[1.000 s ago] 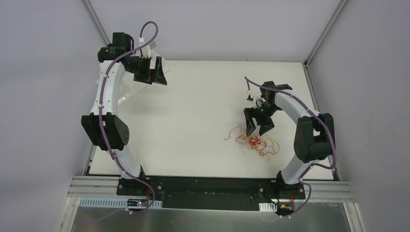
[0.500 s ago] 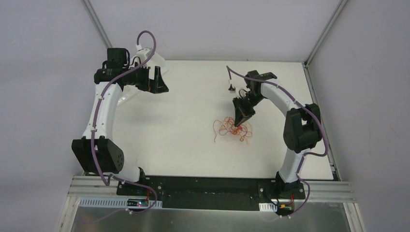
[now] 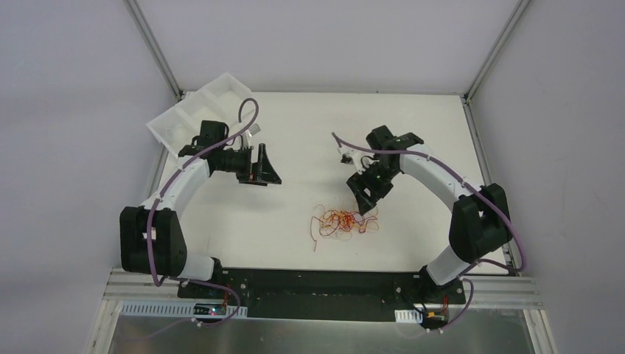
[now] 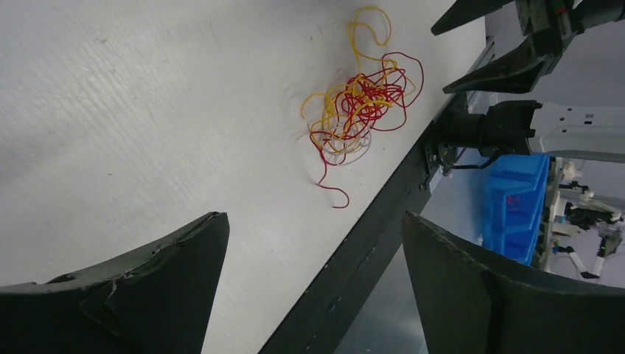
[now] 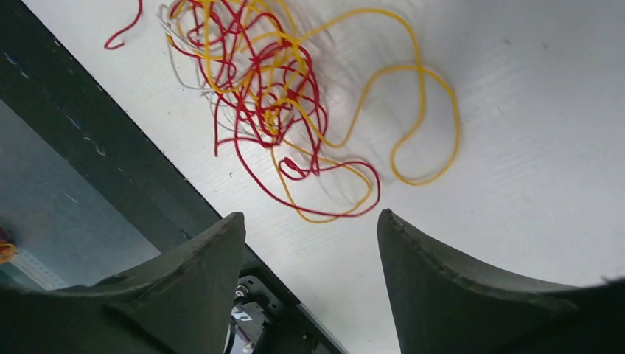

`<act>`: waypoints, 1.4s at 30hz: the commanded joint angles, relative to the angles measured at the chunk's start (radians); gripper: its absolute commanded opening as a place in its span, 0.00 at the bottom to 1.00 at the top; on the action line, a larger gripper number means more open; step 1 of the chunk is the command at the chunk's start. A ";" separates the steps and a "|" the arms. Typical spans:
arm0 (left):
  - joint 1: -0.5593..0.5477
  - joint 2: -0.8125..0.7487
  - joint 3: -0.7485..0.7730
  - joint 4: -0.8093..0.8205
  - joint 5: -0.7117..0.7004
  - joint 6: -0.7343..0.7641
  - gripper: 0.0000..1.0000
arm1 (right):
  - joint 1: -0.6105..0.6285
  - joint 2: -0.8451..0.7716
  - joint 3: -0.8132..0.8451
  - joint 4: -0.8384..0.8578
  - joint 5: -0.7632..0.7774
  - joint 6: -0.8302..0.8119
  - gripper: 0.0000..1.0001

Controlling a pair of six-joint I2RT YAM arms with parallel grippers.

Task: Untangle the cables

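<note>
The cables lie as one loose tangle of red, yellow and pale thin wires on the white table, near its front edge. My right gripper hovers just behind and to the right of the tangle, open. In the right wrist view its jaws stand apart with nothing between them, and the cables lie just ahead of the tips. My left gripper hangs open to the left of the tangle, well apart from it. In the left wrist view the left gripper faces the cables from a distance.
A white tray sits tilted at the back left corner. The black front rail runs along the table's near edge, close to the tangle. A blue bin shows beyond the table in the left wrist view.
My right gripper shut on the tangle, dragged it left and toward the near edge, then opened and let go. My left arm swung from the back left corner toward the middle, uncovering the white tray.
</note>
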 commanded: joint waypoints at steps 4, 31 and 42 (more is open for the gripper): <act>-0.210 0.144 -0.034 0.300 0.040 -0.307 0.86 | -0.229 0.024 0.092 -0.209 -0.175 0.059 0.63; -0.552 0.442 0.056 0.652 0.094 -0.015 0.44 | -0.280 0.187 -0.067 -0.127 -0.370 0.216 0.55; -0.596 0.454 0.035 0.623 0.105 0.086 0.44 | -0.280 0.244 -0.060 -0.124 -0.353 0.275 0.54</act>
